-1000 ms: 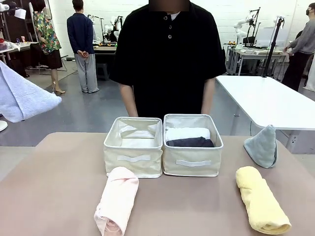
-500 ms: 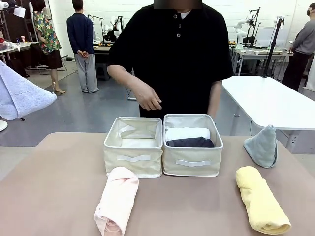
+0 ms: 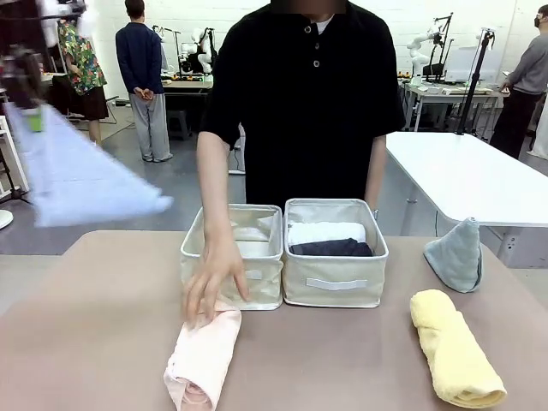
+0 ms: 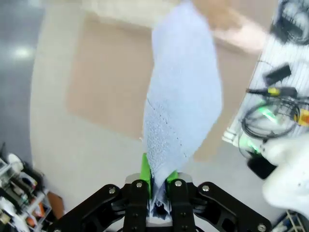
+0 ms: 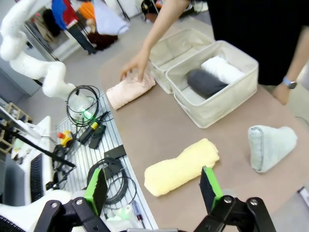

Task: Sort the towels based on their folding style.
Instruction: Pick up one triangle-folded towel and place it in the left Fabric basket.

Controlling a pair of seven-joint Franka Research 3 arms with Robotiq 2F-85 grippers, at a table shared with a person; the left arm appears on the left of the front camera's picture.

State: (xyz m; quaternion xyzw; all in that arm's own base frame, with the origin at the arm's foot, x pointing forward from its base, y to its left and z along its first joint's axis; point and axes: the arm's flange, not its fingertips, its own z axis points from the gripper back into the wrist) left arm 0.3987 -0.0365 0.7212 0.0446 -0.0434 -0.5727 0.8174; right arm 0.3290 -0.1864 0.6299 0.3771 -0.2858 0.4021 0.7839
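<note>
My left gripper (image 4: pixel 157 180) is shut on the tip of the light blue cone towel (image 4: pixel 181 96), which hangs blurred in the air above the table's left end (image 3: pixel 81 180). The right gripper (image 5: pixel 153 188) stands open high over the table with nothing between its fingers. A pink rolled towel (image 3: pixel 201 355) lies in front of the left bin (image 3: pixel 233 276), with a person's hand (image 3: pixel 214 282) resting on its far end. On the right lie the yellow roll (image 3: pixel 454 347) and the grey-teal cone (image 3: pixel 455 255). The right bin (image 3: pixel 334 287) holds a white roll (image 3: pixel 325 231) and a dark grey roll (image 3: pixel 332 248).
The person stands at the far edge behind the two cream bins. A white table (image 3: pixel 471 175) stands at the back right. In the right wrist view a rack with cables (image 5: pixel 91 125) borders the table's near side. Bare tabletop stretches to the left of the pink towel.
My left gripper has swung the light blue towel to the right, in over the table's left end. The person's hand has come down from above the bins onto the pink towel.
</note>
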